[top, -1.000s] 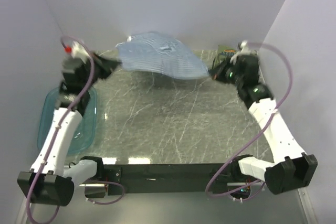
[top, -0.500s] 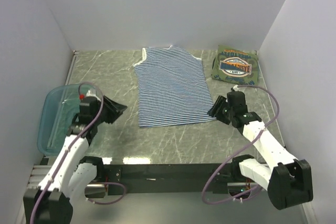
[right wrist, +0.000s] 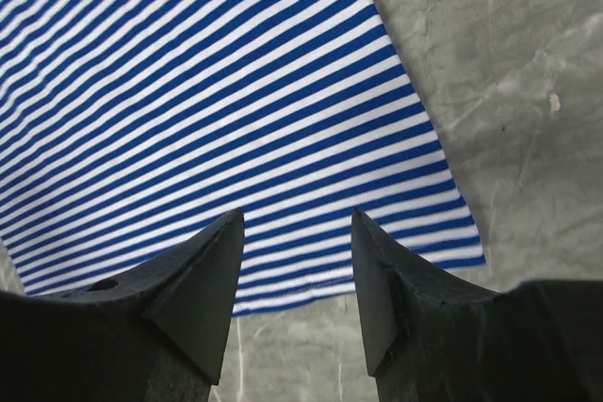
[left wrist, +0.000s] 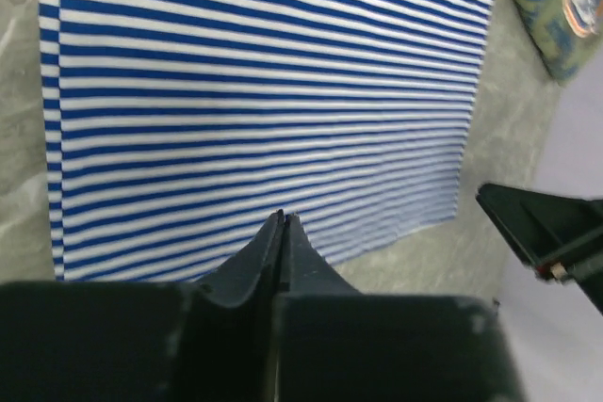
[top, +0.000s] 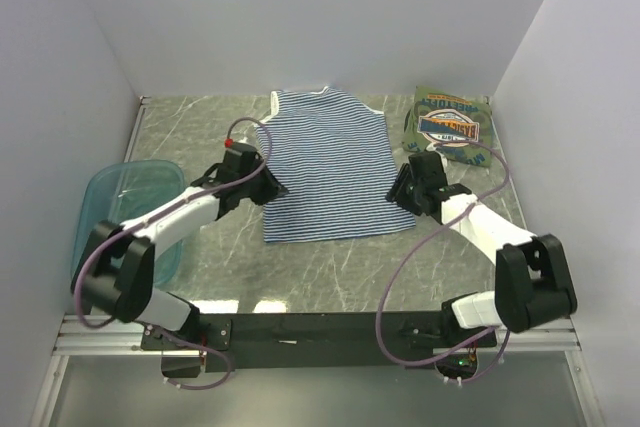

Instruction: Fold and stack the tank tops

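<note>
In the top view I saw the striped top [top: 325, 167] flat on the table [top: 330, 267], its long axis running away from the bases. The left gripper [top: 272, 190] was at its left edge and the right gripper [top: 398, 190] at its right, both about equally near the hem. The left wrist view showed fingers pressed together, pinching nothing visible, and the right wrist view showed jaws spread over the hem.
</note>
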Robot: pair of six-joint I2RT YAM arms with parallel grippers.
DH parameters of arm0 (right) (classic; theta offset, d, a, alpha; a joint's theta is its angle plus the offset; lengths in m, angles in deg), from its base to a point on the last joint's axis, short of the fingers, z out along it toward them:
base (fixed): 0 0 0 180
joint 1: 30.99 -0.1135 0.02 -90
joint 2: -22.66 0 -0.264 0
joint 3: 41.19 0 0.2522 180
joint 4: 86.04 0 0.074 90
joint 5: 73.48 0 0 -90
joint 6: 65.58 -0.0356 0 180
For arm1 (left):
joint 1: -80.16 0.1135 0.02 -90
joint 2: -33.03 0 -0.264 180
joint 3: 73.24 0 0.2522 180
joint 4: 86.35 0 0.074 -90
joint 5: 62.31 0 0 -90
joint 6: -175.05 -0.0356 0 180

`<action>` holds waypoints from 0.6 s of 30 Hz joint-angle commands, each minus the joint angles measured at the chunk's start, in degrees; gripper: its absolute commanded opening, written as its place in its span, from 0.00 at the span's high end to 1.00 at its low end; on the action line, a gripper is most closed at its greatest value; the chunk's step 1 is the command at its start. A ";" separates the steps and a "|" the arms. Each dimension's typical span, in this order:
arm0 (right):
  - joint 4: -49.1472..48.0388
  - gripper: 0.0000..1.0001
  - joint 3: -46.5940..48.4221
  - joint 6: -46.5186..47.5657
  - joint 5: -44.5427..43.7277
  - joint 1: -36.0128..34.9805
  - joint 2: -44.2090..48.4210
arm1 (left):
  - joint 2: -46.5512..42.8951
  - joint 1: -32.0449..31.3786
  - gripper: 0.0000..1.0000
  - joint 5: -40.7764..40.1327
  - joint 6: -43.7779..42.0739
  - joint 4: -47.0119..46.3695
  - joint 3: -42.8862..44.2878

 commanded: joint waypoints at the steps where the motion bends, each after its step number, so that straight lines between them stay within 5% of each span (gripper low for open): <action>1: -3.27 0.44 2.09 -1.64 -2.50 0.08 -3.62 | 4.45 -1.32 0.99 -8.24 2.42 0.49 1.81; 18: -4.33 0.46 -8.98 -5.42 3.11 0.87 -2.75 | -2.73 -12.57 0.99 -14.49 18.51 -0.31 -23.85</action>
